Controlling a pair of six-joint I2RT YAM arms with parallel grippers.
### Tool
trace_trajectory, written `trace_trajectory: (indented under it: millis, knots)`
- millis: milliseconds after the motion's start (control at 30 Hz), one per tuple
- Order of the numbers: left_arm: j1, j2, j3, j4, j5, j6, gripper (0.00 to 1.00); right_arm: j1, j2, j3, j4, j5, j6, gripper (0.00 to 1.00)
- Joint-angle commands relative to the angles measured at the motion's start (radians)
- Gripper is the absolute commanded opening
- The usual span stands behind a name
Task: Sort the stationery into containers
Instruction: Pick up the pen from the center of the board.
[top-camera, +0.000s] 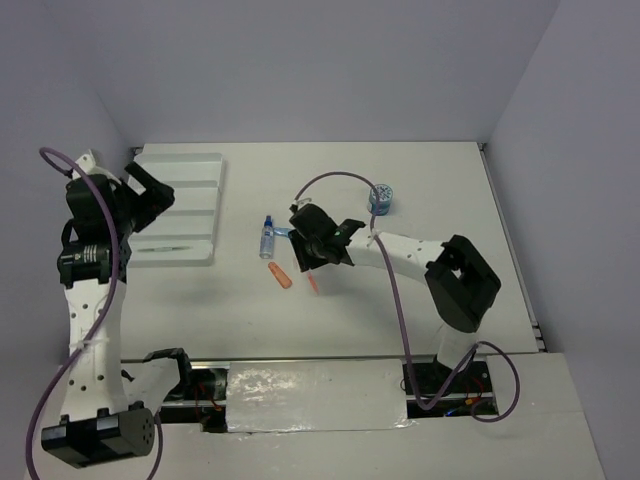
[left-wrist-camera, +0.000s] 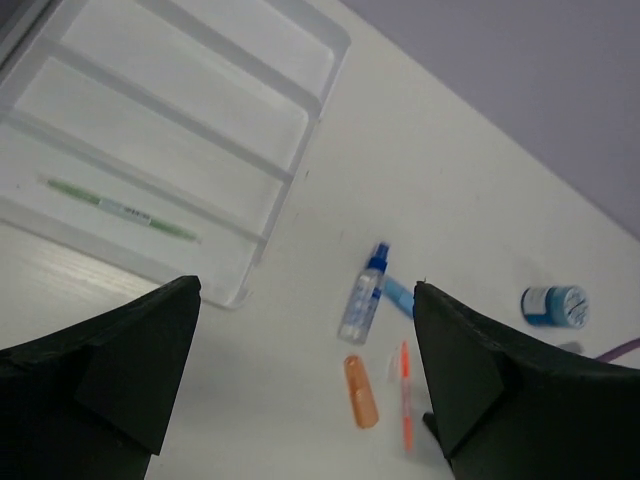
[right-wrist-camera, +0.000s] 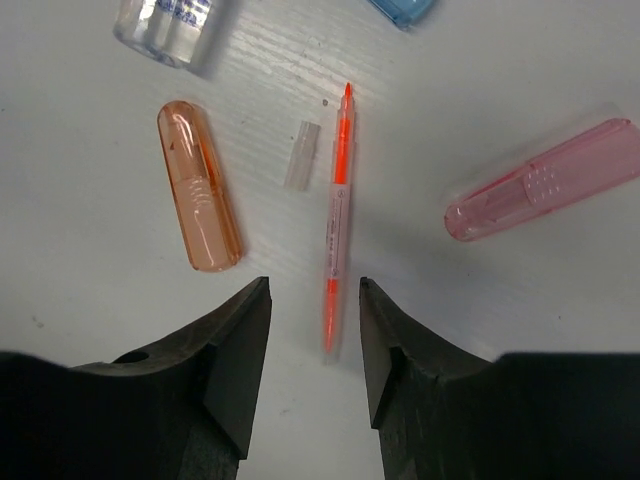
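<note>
Left fingers spread; tray holds 1 green pen.

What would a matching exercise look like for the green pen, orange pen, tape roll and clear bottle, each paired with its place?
1 green pen
2 orange pen
3 tape roll
4 clear bottle

A straddled by the right gripper
B inside the tray
C beside the light blue piece
D alone, farthest from the tray

Pairs: 1-B, 2-A, 3-D, 4-C

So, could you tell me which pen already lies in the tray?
The thin green pen; it lies in a tray compartment, the orange pen on the table.
</note>
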Motion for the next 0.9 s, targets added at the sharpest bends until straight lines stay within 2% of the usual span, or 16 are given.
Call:
trace_trajectory:
  millis: [0, 167, 400, 733, 867]
  knots:
    - [-0.011, -0.046, -0.083, -0.065, 0.069, 0.162, 0.99, 0.010, 0.055, 0.089, -0.046, 0.049, -0.017, 0.48]
    - [-0.065, -0.099, -0.160, -0.056, 0.068, 0.179, 0.99, 0.013, 0.132, 0.141, -0.066, 0.046, -0.030, 0.47]
    - [-0.086, -0.077, -0.152, -0.064, 0.079, 0.195, 0.99, 0.008, 0.201, 0.200, -0.098, 0.054, -0.053, 0.35]
    - [-0.098, -0.062, -0.140, -0.067, 0.085, 0.198, 0.99, 0.007, 0.258, 0.178, -0.091, 0.043, -0.037, 0.33]
    - [-0.105, -0.039, -0.126, -0.073, 0.082, 0.192, 0.99, 0.005, 0.287, 0.163, -0.084, 0.025, -0.027, 0.21]
